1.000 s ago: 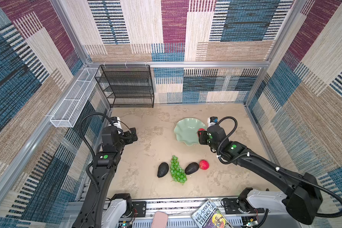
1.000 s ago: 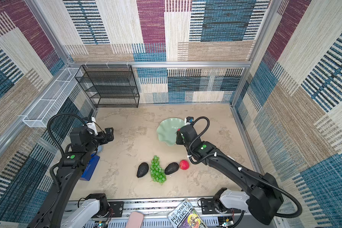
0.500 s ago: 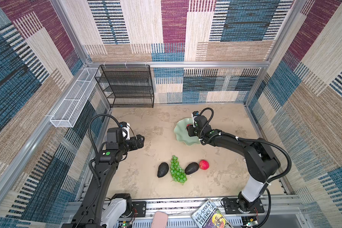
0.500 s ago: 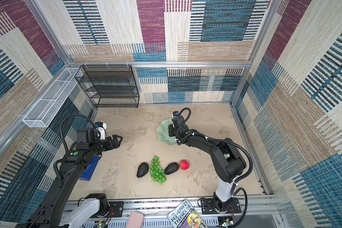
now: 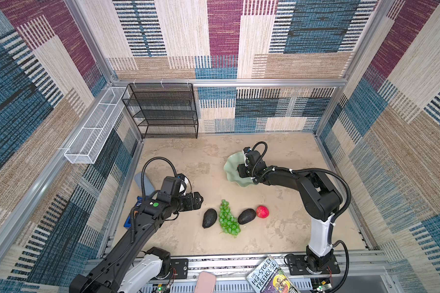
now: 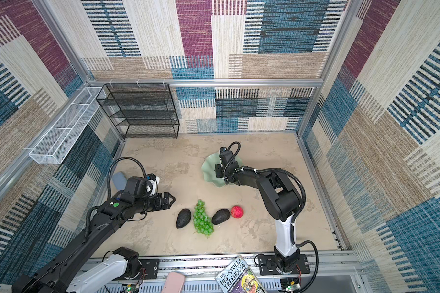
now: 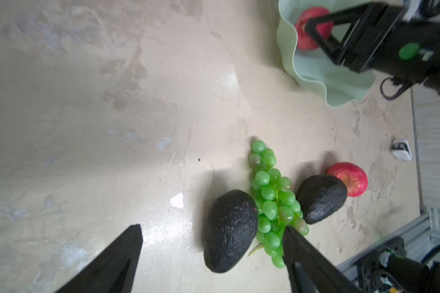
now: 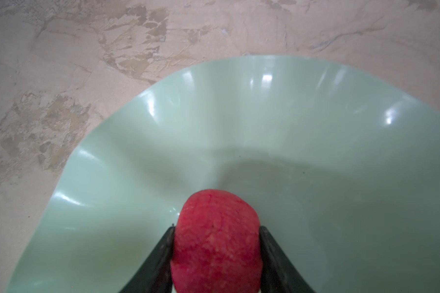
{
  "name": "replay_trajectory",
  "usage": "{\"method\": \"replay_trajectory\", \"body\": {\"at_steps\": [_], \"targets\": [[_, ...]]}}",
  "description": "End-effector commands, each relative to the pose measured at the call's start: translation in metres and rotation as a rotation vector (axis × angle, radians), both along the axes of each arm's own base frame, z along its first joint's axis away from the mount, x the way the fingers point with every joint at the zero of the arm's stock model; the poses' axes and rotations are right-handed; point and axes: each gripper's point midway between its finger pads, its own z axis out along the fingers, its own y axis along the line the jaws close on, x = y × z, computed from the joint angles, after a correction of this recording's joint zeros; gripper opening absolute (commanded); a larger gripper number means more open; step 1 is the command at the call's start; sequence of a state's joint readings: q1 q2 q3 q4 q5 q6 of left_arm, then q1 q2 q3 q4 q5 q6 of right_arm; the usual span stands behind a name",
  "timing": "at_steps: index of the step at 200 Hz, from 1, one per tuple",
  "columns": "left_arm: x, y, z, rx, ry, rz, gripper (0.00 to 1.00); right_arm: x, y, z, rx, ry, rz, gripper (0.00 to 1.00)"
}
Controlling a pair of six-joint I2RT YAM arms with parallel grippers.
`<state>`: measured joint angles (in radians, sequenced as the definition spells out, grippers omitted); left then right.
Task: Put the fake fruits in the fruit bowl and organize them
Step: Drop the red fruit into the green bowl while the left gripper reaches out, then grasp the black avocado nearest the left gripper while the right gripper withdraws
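one red fruit (image 8: pixel 216 243), clamped by our right gripper (image 8: pixel 217 228) in fruit bowl (image 8: pixel 264 106) for release; left gripper (image 5: pixel 200 200) open toward 5 o'clock avocado (image 5: pixel 209 218).

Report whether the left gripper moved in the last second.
Yes. In a top view the left gripper has swung rightward, closing most of its gap to the nearest avocado, which stayed put.

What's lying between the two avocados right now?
The green grapes, between the left avocado and right avocado; both top views show it.
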<state>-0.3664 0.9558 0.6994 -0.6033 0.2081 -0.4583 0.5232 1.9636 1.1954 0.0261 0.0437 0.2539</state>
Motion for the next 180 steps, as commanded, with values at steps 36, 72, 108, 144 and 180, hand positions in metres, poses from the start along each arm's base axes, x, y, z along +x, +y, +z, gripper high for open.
{"method": "replay_trajectory", "body": {"at_steps": [36, 72, 108, 144, 180], "targets": [[-0.005, -0.019, -0.022, 0.030, 0.037, -0.045, 0.90, 0.007, 0.005, 0.059, 0.074, -0.123, 0.005, 0.72], [-0.005, -0.044, -0.030, 0.030, 0.018, -0.121, 0.90, -0.002, -0.008, 0.129, 0.140, -0.252, -0.011, 0.89], [-0.009, -0.055, -0.054, 0.096, 0.055, -0.194, 0.89, -0.027, -0.022, 0.164, 0.195, -0.321, -0.017, 1.00], [-0.011, -0.064, -0.071, 0.123, 0.085, -0.233, 0.83, -0.042, -0.033, 0.168, 0.213, -0.322, -0.040, 1.00], [-0.016, -0.063, -0.083, 0.149, 0.124, -0.236, 0.66, -0.045, -0.041, 0.169, 0.202, -0.334, -0.058, 1.00]]}}
